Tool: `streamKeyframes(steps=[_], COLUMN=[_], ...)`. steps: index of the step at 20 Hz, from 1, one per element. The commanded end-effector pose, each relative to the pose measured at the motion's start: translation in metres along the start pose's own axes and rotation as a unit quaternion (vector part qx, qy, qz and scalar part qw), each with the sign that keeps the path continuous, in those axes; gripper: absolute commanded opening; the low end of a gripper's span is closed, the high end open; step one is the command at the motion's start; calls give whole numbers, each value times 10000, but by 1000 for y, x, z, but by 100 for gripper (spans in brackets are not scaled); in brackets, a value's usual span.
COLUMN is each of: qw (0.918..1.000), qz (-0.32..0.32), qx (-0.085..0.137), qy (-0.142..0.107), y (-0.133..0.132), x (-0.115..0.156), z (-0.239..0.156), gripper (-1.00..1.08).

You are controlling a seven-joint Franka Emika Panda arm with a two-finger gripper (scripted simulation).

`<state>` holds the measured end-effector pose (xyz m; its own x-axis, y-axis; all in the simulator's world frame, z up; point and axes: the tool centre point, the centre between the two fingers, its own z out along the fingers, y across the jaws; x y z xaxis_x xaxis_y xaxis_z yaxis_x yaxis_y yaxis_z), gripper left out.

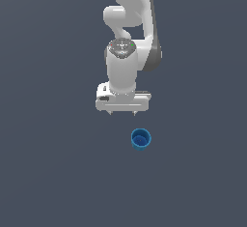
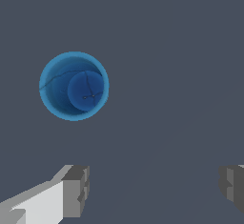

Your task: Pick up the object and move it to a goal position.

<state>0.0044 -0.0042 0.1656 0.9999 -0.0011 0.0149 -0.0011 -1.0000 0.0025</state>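
Blue cup (image 1: pixel 140 139) stands upright near our gripper (image 1: pixel 122 113), whose jaws are spread wide, holding nothing.

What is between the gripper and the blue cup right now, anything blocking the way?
Nothing visible. The gripper hangs open and apart from the blue cup, with only bare floor between them in both views. The cup sits off to one side of the fingers.

White arm (image 1: pixel 126 66) (grey-padded tool (image 1: pixel 122 114)).
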Motion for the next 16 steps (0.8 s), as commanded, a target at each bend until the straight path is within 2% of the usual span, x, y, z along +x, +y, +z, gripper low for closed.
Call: streamKeyframes(steps=[1,8,16], qw=[10000,9998,9994], qz=[0,-214,-346], qx=[0,-1,14], qy=[0,-27,-59], y=[0,-14,-15], x=[0,0,6], z=[0,1,5], gripper=[28,28,28])
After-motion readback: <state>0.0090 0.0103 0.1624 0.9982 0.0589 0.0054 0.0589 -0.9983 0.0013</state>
